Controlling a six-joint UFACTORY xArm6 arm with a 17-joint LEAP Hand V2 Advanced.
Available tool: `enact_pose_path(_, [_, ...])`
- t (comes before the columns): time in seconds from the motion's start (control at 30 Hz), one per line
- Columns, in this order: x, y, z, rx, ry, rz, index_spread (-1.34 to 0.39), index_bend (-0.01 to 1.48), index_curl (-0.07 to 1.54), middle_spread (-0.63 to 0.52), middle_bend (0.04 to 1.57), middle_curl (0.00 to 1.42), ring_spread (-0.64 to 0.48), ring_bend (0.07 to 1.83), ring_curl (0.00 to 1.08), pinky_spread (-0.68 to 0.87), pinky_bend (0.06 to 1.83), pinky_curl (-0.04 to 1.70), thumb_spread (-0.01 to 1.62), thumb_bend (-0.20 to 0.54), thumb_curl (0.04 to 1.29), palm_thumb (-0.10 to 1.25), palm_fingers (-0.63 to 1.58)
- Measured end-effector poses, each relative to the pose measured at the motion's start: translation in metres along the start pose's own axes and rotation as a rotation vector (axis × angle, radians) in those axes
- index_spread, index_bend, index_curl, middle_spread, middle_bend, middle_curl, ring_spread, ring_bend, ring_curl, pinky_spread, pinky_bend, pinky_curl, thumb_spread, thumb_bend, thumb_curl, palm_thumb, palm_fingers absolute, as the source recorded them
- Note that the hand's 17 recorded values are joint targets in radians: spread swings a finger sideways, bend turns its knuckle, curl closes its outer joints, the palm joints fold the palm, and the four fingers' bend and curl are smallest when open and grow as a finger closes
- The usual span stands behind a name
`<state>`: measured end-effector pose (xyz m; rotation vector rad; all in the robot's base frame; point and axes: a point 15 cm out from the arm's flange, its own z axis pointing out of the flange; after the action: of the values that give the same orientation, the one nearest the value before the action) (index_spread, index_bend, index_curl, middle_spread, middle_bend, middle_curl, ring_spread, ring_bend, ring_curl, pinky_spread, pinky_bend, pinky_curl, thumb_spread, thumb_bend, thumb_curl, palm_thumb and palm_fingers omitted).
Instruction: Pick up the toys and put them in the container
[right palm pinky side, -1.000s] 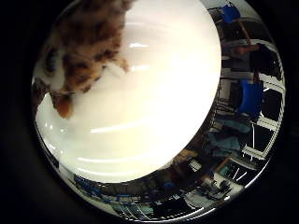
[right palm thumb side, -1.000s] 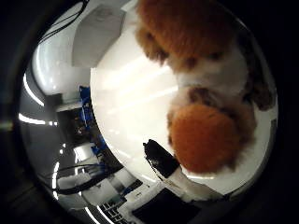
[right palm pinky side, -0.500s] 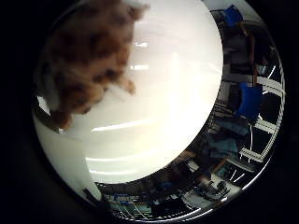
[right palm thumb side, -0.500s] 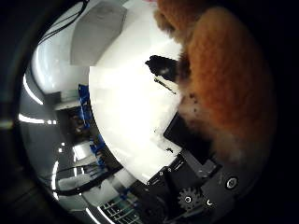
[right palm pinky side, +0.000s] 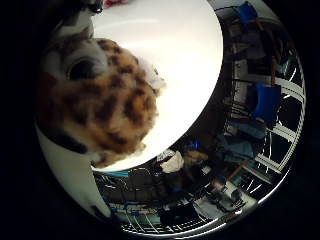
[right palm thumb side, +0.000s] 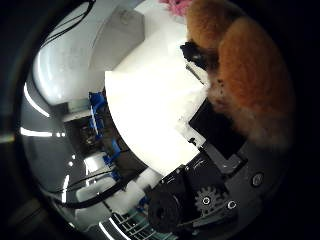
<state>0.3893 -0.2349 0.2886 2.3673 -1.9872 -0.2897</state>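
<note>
Hand (right palm thumb side: 210, 180) curled against a plush toy (right palm pinky side: 105, 110), apparently gripping it close to the palm; no container visible, so drop-off judged not yet done.

Little finger side view: toy fills the left half of the frame, tan fur with dark spots, one large dark eye at upper left, held over a white table (right palm pinky side: 185, 65).

Thumb side view: same toy at upper right, orange-brown fluffy fur, dark patch on its edge; black geared hand parts at lower right, touching the fur. Pink thing (right palm thumb side: 176, 6) at top edge, perhaps another toy left to collect.
</note>
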Motion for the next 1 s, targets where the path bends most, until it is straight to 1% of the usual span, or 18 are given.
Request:
enact_pose_path(0.1, [-0.014,0.018,-0.043,0.001,0.005,0.001,-0.23,1.11,0.81,-0.17,1.30,0.81,-0.24,1.35,0.74,-0.21,1.31,0.86,1.04,-0.012,0.62,1.05,1.07])
enact_pose_path(0.27, [-0.040,0.044,-0.123,0.060,0.052,-0.007,-0.23,1.10,0.82,-0.17,1.30,0.82,-0.24,1.35,0.75,-0.21,1.28,0.91,1.05,-0.012,0.64,1.04,1.07])
enact_pose_path(0.37, [-0.066,0.043,-0.159,0.116,0.093,-0.048,-0.23,1.10,0.83,-0.17,1.30,0.82,-0.24,1.35,0.76,-0.21,1.26,0.93,1.05,-0.012,0.66,1.03,1.07])
enact_pose_path(0.47, [-0.094,0.037,-0.180,0.180,0.109,-0.068,-0.23,1.09,0.84,-0.17,1.30,0.82,-0.24,1.34,0.76,-0.22,1.25,0.96,1.05,-0.013,0.67,1.03,1.08])
enact_pose_path(0.8, [-0.186,-0.030,-0.215,0.386,0.097,-0.136,-0.23,1.07,0.86,-0.17,1.29,0.82,-0.24,1.33,0.77,-0.22,1.21,1.01,1.02,-0.013,0.69,1.04,1.09])
enact_pose_path(1.0, [-0.225,-0.072,-0.227,0.488,0.098,-0.151,-0.23,1.07,0.86,-0.17,1.28,0.82,-0.24,1.33,0.77,-0.23,1.20,1.03,1.00,-0.015,0.70,1.05,1.10])
